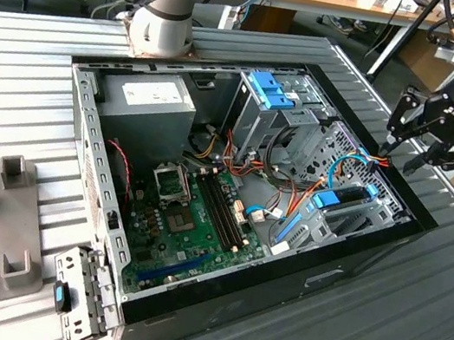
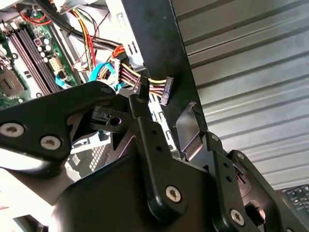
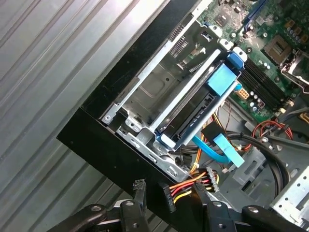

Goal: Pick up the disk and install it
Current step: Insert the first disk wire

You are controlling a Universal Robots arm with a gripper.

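Disk [image 1: 348,196] location: the black drive lay inside the metal bay [image 3: 159,89] at about 3 o'clock of the open case [image 1: 275,295] in the exterior view. Its blue tabs [image 3: 223,79] showed at the end nearer the motherboard [image 1: 192,217]. Whether it was fully latched could not be determined.

Gripper [image 1: 403,157] position: above the case rim at about 2 o'clock of the case, beside the ribbed surface [image 1: 411,326] and near the disk but apart from it. The fingers [image 2: 136,104] were spread and held nothing. A power plug [image 3: 168,197] on red, yellow and black wires hung just beyond the fingertips, unclamped. A loose blue cable [image 3: 227,150] lay between the plug and the bay.

Handling assessment:
- The disk was judged rigid and dense for its size. It would neither flex nor compress under grip.
- It was judged sensitive to shock, so it should be set down gently and never dropped.
- The flat faces looked smooth and likely slippery.
- The plastic tabs probably flexed and would carry load poorly.

Recommended hold: across the two long edges, near mid-length, so the weight balanced between the fingers. Contact with the connector end and the nearby wiring was best avoided.
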